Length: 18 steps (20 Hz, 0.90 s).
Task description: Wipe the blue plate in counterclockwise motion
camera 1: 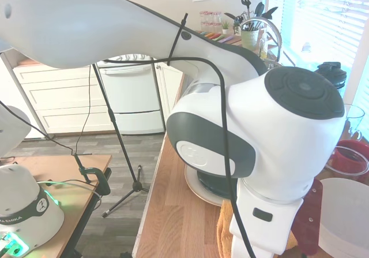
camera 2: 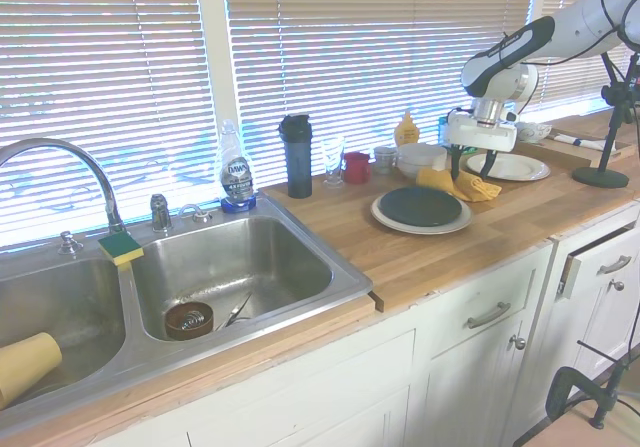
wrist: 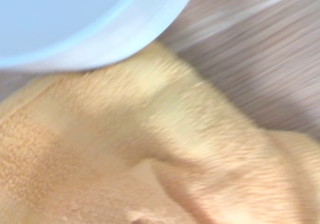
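Second exterior view gives the whole layout: long wooden desk (camera 2: 420,252) under the blinds, steel sink (camera 2: 215,267) at its left end, arm (camera 2: 530,37) coming in from the right. First exterior view is mostly blocked by the arm's big white joint (camera 1: 271,137), which hides nearly all of the work area; only an edge of the stacked plates shows under it. Wrist view is blurred: just yellow cloth (wrist: 150,154) filling the frame, a white bowl rim (wrist: 100,28) at one corner and a strip of wood grain. Along the window: dish soap bottle (camera 2: 234,172), dark tumbler (camera 2: 297,155), a glass, red cup (camera 2: 356,167), white bowls (camera 2: 420,157), yellow squeeze bottle (camera 2: 405,127). A white plate (camera 2: 512,167) sits behind the arm's wrist. Blue plate (camera 2: 420,206) lies flat on a larger cream plate (camera 2: 400,225) mid-desk, in front of the bowls. Gripper (camera 2: 465,167) hangs above the yellow cloth, just beside the blue plate's right edge and not over it; cannot tell how far apart the fingers are or whether they grip the cloth.
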### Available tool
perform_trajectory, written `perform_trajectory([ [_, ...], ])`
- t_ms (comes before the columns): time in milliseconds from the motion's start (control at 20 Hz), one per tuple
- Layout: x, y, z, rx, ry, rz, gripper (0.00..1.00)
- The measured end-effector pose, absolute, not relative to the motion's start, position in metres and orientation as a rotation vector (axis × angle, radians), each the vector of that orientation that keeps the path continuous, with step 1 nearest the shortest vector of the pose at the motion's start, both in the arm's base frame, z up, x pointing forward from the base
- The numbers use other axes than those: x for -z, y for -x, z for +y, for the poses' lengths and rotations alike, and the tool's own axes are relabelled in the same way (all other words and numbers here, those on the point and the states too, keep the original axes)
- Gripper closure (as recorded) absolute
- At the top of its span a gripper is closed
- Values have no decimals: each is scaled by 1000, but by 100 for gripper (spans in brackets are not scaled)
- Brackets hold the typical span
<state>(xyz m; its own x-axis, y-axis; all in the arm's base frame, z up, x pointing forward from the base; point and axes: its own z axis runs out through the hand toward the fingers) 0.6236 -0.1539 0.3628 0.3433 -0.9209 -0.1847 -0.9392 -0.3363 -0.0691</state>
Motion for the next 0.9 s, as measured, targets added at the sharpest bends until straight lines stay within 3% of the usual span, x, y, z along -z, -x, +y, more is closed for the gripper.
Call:
perform_trajectory([
  [400,-426,-597,-158,-48,2458,1672,0],
  [900,-476,-521,-108,45,2520,1533,0],
])
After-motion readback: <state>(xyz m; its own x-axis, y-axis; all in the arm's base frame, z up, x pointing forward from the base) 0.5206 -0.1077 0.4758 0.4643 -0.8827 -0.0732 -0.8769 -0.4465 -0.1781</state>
